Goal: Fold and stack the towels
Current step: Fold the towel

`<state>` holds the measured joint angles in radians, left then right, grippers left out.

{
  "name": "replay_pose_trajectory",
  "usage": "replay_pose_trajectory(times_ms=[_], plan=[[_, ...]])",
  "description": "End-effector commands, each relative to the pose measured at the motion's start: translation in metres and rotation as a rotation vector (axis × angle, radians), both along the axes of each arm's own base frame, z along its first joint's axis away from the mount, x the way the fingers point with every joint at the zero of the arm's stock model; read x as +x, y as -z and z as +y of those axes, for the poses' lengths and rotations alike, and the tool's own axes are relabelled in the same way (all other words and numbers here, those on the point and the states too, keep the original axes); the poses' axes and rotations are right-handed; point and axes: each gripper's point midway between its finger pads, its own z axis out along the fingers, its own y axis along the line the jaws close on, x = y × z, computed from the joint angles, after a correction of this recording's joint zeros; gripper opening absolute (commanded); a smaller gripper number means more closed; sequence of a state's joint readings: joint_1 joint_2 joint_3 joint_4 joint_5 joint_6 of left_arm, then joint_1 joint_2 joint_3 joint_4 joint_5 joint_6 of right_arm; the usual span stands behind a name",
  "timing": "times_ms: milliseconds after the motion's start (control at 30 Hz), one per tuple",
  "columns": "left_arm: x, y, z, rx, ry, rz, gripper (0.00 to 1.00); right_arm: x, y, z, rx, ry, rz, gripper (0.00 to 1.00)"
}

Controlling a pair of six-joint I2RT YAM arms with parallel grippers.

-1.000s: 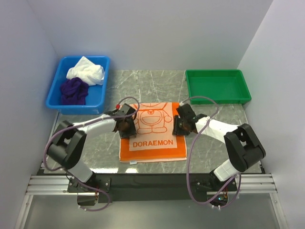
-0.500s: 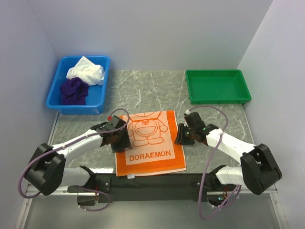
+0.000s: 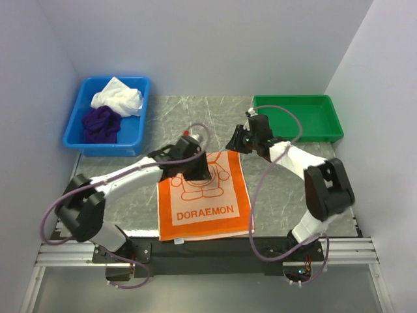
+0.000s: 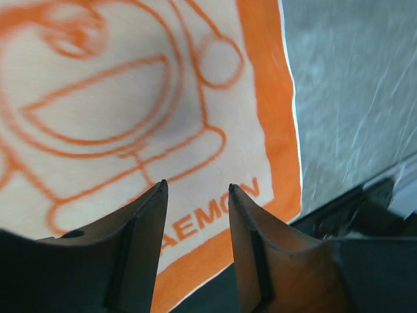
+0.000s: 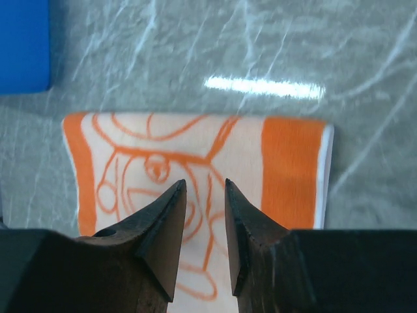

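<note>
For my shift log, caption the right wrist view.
Right fingers, apart and empty, above the orange Doraemon towel lying on the marble table.

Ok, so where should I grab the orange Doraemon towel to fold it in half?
Take the orange Doraemon towel by its two far corners, coming straight down from above. It lies flat on the marble table, so only the thin edges can be pinched; the far right corner sits exposed near the right arm's open fingers.
</note>
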<state>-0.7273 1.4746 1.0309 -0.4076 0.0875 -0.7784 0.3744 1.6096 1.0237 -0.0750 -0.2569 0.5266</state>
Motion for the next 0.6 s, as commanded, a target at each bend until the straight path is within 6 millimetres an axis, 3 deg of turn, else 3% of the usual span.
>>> replay_pose_trajectory(times_ms=[0,133,233,400,567], plan=[[-0.020,0.006,-0.037,-0.006,0.184,-0.016,0.47,0.029,0.011,0.009,0.023,-0.007,-0.012,0.37],[-0.053,0.031,-0.060,0.032,0.328,0.015,0.44,0.036,0.033,0.012,0.012,-0.005,0.032,0.37],[-0.074,0.054,-0.065,0.059,0.389,0.077,0.40,0.044,0.046,0.011,0.005,0.004,0.038,0.37],[-0.102,0.087,-0.057,0.121,0.450,0.182,0.36,0.052,0.074,-0.003,-0.019,0.059,0.091,0.37],[-0.123,0.104,-0.048,0.138,0.486,0.261,0.33,0.056,0.089,-0.017,-0.032,0.115,0.139,0.37]])
